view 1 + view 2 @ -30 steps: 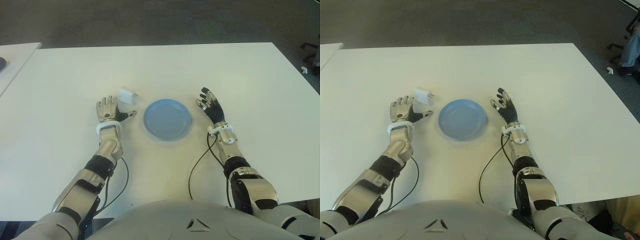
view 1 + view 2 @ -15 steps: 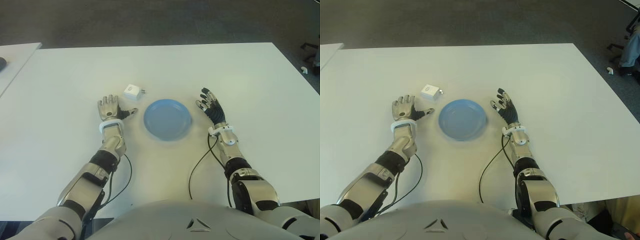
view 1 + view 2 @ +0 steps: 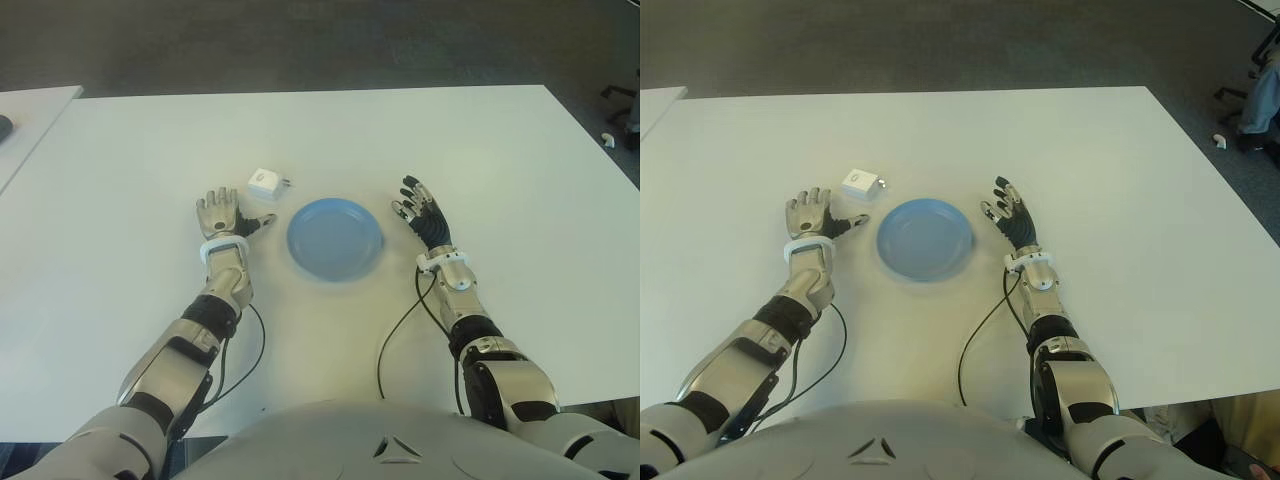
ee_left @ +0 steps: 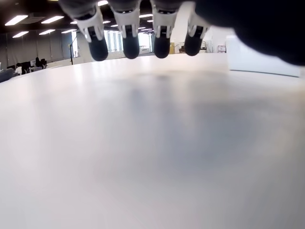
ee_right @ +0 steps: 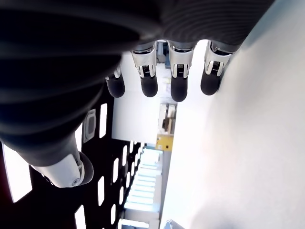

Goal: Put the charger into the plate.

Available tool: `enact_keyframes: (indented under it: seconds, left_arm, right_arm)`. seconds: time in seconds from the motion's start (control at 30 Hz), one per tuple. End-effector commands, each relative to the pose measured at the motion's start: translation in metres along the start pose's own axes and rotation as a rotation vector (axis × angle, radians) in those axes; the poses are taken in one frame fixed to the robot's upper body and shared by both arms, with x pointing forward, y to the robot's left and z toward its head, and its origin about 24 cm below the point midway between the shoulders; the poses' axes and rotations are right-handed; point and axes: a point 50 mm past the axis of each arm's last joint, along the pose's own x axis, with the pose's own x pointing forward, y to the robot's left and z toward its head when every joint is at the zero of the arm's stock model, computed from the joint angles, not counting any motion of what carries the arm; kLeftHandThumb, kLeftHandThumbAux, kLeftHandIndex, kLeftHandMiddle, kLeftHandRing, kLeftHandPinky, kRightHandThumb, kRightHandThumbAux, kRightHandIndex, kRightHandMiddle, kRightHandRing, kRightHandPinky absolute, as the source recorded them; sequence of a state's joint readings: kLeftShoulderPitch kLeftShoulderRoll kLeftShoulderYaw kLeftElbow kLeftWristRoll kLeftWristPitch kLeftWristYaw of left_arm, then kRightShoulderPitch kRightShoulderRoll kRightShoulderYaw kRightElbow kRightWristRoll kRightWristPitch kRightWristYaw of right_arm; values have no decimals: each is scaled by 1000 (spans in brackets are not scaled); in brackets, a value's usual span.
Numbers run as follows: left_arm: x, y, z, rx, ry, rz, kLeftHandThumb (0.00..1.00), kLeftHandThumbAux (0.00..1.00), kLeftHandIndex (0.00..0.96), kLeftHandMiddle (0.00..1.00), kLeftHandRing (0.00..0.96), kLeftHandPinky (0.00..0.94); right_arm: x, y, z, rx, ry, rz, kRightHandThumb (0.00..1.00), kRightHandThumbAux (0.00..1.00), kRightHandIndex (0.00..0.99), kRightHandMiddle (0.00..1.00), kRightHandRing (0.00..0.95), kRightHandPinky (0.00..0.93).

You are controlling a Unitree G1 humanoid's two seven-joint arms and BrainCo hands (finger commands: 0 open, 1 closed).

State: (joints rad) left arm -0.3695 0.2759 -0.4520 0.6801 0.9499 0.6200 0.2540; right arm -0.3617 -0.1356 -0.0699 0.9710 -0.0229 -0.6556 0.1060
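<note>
A small white charger (image 3: 265, 183) lies on the white table (image 3: 330, 140), just behind and left of a round blue plate (image 3: 335, 238) with nothing on it. My left hand (image 3: 222, 213) shows left of the plate and a little nearer than the charger, fingers spread and holding nothing. On the plate's right side my right hand (image 3: 420, 210) is open too, palm turned inward. In the left wrist view the fingertips (image 4: 130, 47) hang over bare table, with the charger (image 4: 259, 59) off to one side.
A second white table edge (image 3: 30, 110) with a dark object (image 3: 4, 125) shows at far left. Black cables (image 3: 395, 330) trail from both wrists toward my body. Dark floor lies beyond the table's far edge.
My left hand has barely moved. The charger has shifted slightly right and farther back. The right hand has not moved.
</note>
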Motion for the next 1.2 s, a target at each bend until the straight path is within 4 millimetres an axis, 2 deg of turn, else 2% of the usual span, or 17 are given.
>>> enact_keyframes:
  seconds: [0.03,0.23,0.43,0.67,0.8,1.2]
  left_arm:
    - [-9,-20,0,14,-4,-83,43,217,0,39,16,0]
    - [-10,-16,1,-1,-22,-66,39,219,0,46,21,0]
    - [-8,4,1,-58,-88,12,62,246,0,41,12,0]
    - [10,34,-7,-109,-212,98,122,289,0,28,1,0]
    - [25,46,-20,-99,-330,182,143,301,0,23,0,0]
    - [35,64,-32,-23,-551,376,171,320,0,0,0,0]
  right_arm:
    - [-10,1,-13,14,63,-8,134,609,0,75,85,72]
    - [-10,1,-13,12,63,-8,140,609,0,75,84,63]
    - [-9,2,-13,7,64,-9,144,611,0,74,83,69]
    - [-7,4,-13,4,68,-8,144,606,0,73,84,73]
    - [-7,5,-12,6,62,-7,145,607,0,75,85,71]
    - [-7,7,-12,10,60,-4,140,626,0,82,89,61]
